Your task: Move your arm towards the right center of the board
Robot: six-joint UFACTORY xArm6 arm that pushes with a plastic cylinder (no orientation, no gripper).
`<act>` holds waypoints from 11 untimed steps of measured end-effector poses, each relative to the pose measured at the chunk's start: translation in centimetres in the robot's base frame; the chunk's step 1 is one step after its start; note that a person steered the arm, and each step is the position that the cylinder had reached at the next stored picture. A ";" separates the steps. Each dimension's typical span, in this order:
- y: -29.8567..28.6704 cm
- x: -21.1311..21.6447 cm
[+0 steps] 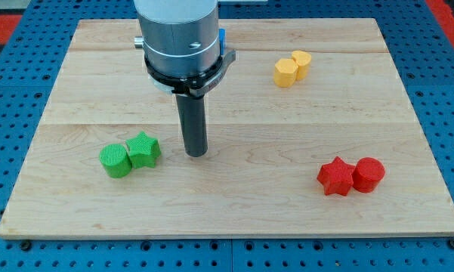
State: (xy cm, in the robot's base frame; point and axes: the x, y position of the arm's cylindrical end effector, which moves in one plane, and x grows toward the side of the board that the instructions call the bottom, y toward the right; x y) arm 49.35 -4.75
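Observation:
My tip (196, 154) rests on the wooden board (234, 204) left of its centre. It stands just to the right of a green star block (143, 149), apart from it. A green cylinder (115, 160) touches the star's left side. At the view's lower right a red star block (336, 176) touches a red cylinder (369, 174). At the upper right two yellow blocks sit together: a hexagonal one (285, 72) and a rounder one (301, 62).
A blue block (222, 36) shows only as a sliver behind the arm's grey body (177, 34) at the top. The board lies on a blue pegboard (7, 98) with red matting at the top corners.

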 end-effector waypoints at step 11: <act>6.8 -7.1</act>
